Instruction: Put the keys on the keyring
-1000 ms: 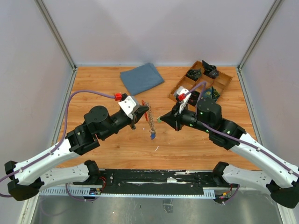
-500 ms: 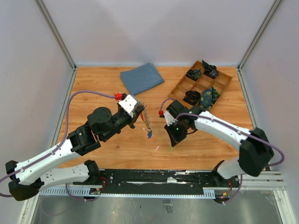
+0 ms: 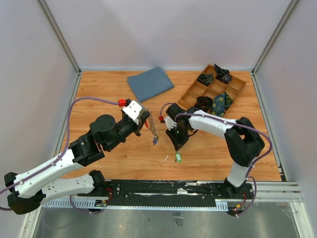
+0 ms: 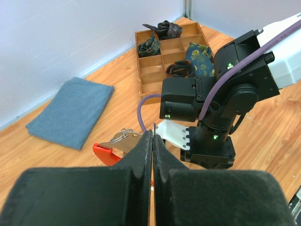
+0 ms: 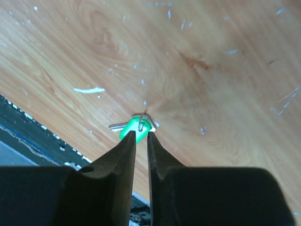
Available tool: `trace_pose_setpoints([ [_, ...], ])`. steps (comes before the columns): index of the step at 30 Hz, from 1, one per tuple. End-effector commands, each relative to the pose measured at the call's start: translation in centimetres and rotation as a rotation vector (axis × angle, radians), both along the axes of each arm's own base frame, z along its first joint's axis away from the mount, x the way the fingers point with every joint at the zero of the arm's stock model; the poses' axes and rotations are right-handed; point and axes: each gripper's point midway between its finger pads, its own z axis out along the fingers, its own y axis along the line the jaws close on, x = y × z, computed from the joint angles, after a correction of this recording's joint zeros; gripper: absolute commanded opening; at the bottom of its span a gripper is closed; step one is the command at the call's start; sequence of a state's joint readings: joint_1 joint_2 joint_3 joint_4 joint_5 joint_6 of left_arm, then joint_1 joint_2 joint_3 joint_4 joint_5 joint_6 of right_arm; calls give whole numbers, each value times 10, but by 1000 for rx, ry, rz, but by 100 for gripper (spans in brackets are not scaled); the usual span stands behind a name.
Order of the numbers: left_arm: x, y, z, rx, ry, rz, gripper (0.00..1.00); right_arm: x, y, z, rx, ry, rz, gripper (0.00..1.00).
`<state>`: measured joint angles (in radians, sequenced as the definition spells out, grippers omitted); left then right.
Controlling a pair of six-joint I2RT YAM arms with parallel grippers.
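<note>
My left gripper [image 3: 144, 122] is shut on the keyring [image 4: 104, 153], a red loop that sticks out to the left of the fingers in the left wrist view. A thin metal edge shows between the pressed pads. A bunch of silver keys [image 3: 154, 133] hangs from it above the table, one with a blue end. My right gripper [image 3: 176, 144] points down at the table, close to the right of the bunch. Its jaws stand slightly apart with nothing between them. A green-headed key [image 5: 136, 128] lies flat on the wood just beyond its tips [image 3: 178, 157].
A folded blue cloth [image 3: 150, 83] lies at the back of the table. A wooden compartment tray [image 3: 186, 97] with dark rolled items stands at the back right. The black base rail [image 3: 163, 188] runs along the near edge.
The right arm swung down from beside the keyring to the table and its jaws parted, leaving the green-headed key on the wood. The left gripper drifted slightly left with the bunch.
</note>
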<state>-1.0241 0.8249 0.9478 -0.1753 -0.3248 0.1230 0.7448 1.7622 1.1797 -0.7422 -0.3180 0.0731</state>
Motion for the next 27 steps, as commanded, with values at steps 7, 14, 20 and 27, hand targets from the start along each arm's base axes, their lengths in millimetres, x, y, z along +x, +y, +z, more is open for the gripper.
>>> trace_pose_setpoints([
  [7,2,7,13,-41,-32,25,1,34,1,20,60,-236,-97,36],
  [14,1,7,15,-47,-33,22,1,12,7,14,73,-253,-123,45],
  [20,0,8,17,-48,-35,21,1,3,5,-1,45,-220,-134,40],
  [27,0,7,16,-47,-34,20,1,-2,5,-11,29,-183,-121,34],
])
